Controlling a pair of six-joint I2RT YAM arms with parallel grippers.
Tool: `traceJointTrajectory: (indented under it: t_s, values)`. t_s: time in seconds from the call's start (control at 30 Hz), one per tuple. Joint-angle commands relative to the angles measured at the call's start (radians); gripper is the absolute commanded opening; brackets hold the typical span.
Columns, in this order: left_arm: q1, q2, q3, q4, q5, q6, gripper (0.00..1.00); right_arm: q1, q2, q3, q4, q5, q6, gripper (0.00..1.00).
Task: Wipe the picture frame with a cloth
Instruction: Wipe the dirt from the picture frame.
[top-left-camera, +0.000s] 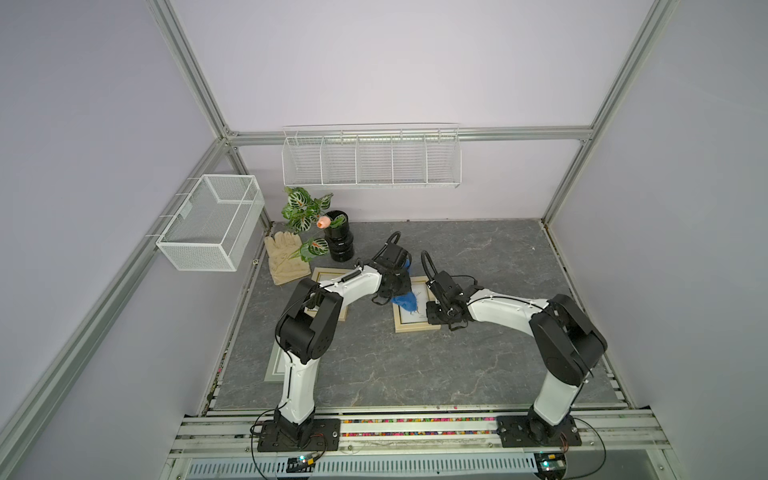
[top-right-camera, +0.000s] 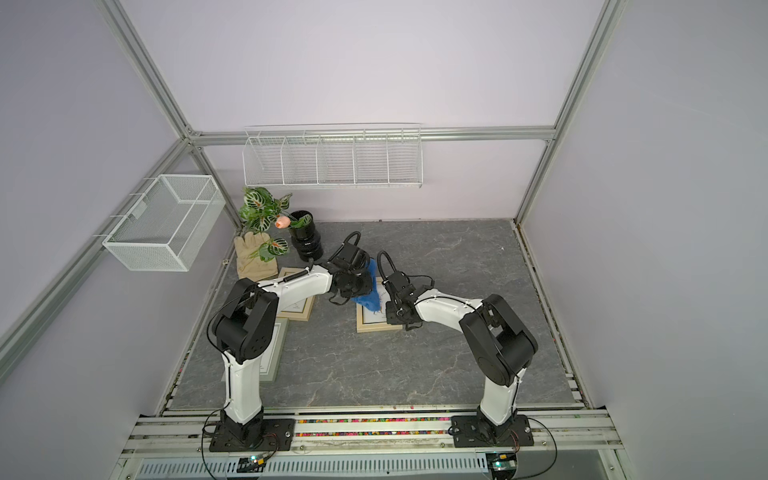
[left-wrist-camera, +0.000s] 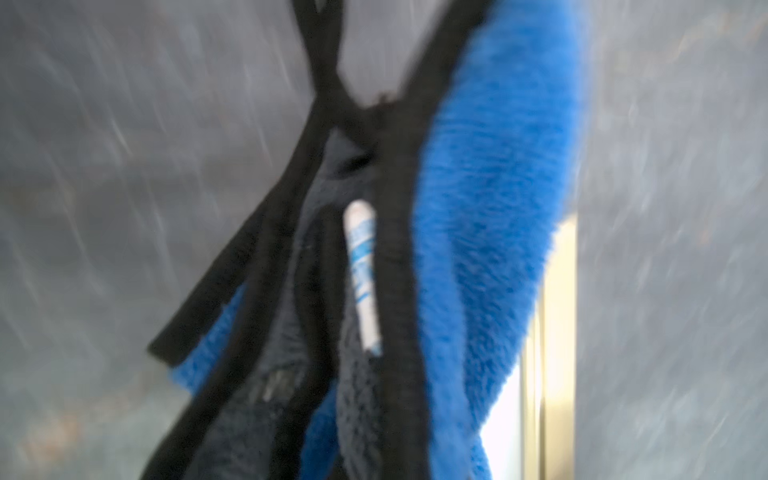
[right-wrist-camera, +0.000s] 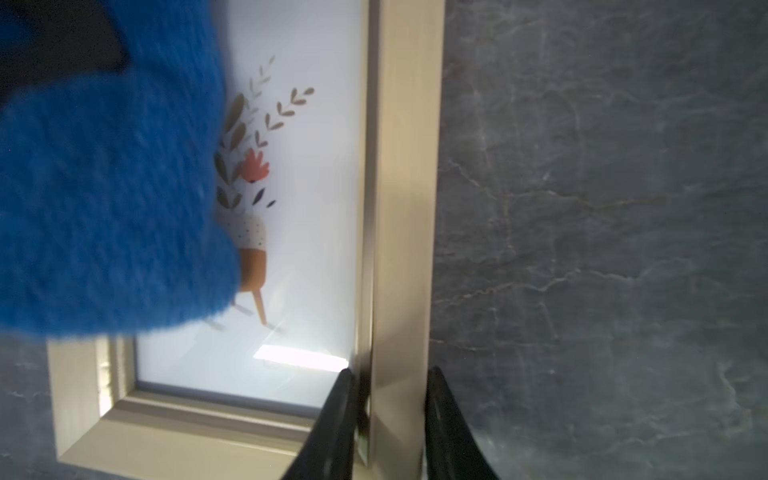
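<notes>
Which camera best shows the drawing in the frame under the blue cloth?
The right wrist view: the drawing of a potted flower shows in it, partly behind the cloth. Both top views show the frame tiny, drawing unreadable. The left wrist view shows mostly the cloth and a blurred frame edge.

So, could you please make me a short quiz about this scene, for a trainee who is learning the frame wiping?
1. True or false: the right gripper is shut on a side rail of the picture frame.
2. What does the left gripper hold? A the blue cloth; B a paper towel; C nothing.
3. In a top view, which thing lies on the table just left of the black vase?
Key: 1 true; 2 A; 3 the beige glove.
</notes>
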Motion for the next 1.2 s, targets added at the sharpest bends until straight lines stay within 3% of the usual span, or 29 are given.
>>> traceJointTrajectory:
  t_s: [0.0, 0.1, 0.17, 0.4, 0.47, 0.63, 0.8, 1.17]
  values:
    - [-0.047, -0.079, -0.145, -0.032, 0.009, -0.015, 0.0, -0.013, 0.032, -0.006, -0.054, 0.013, 0.013, 0.21]
    - [-0.067, -0.146, -0.249, -0.007, 0.017, -0.052, 0.0, -0.014, 0.033, -0.003, -0.063, 0.017, 0.009, 0.21]
    - [-0.05, -0.133, -0.238, -0.018, 0.035, -0.063, 0.0, -0.013, 0.034, -0.002, -0.064, 0.016, 0.009, 0.21]
    - [0.039, 0.037, 0.074, -0.125, -0.014, 0.018, 0.0, -0.014, 0.039, 0.007, -0.064, 0.004, 0.011, 0.21]
    - [0.039, 0.047, 0.098, -0.137, -0.014, 0.014, 0.0, -0.016, 0.039, 0.01, -0.07, 0.009, 0.012, 0.21]
    - [-0.055, -0.071, -0.05, -0.167, 0.008, -0.024, 0.0, -0.028, 0.044, 0.02, -0.076, 0.002, 0.013, 0.21]
    - [-0.127, -0.168, -0.263, -0.067, 0.048, -0.164, 0.0, -0.03, 0.052, 0.028, -0.07, 0.004, 0.017, 0.21]
    - [-0.173, -0.086, -0.239, 0.192, 0.117, -0.272, 0.0, -0.032, 0.029, 0.015, -0.072, 0.002, 0.025, 0.21]
